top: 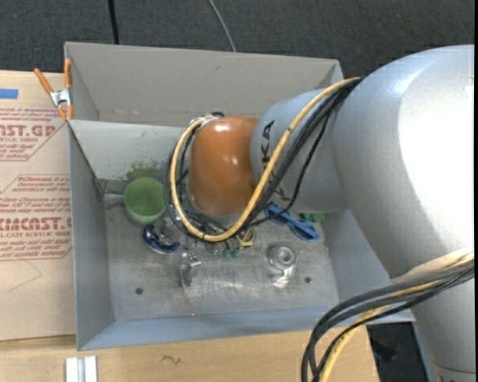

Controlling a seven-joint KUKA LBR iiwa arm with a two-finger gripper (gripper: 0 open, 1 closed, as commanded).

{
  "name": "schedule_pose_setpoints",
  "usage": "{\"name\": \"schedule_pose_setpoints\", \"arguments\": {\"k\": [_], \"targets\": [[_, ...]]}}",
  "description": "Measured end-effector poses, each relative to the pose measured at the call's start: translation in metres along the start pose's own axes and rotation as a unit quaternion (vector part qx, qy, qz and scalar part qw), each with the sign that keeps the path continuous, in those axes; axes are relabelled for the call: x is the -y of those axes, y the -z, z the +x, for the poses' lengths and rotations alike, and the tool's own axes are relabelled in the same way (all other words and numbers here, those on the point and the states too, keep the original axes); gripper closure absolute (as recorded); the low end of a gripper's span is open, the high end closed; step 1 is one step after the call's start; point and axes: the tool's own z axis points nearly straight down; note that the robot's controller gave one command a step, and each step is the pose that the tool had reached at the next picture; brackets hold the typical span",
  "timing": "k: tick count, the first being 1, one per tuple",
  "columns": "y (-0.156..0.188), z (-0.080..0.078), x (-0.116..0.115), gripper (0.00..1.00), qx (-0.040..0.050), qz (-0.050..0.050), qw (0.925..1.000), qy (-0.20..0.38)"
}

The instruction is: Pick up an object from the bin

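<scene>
We're low in the bin (90, 237) now, the arm reaching in from the right and its orange cover (220, 165) blocking much of the middle. What looks like the gripper (189, 270) pokes out below that cover, down near the grey floor, and we cannot tell whether it is spread or closed. We see nothing caught in it, so by our reading the pick is not made yet. The nearest candidate is a small blue ring (156, 239), lying just up and left of the gripper on the floor. A green cup (145, 199) stands beyond that, close to the left wall. Off to the right sit a clear knob (281, 262) and, above it, a blue clip (299, 223) half tucked under the arm. So we'd call this the descent stage. The closing, the lift and the carry out of the bin are all left to do.
</scene>
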Motion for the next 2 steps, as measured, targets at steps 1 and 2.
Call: {"name": "schedule_pose_setpoints", "arguments": {"k": [1,2], "targets": [[0.004,-0.003,-0.001,1.00,0.0035,-0.002,1.0000,0.000],[0.127,-0.028,0.002,1.00,-0.0021,-0.001,0.9959,0.091]]}}
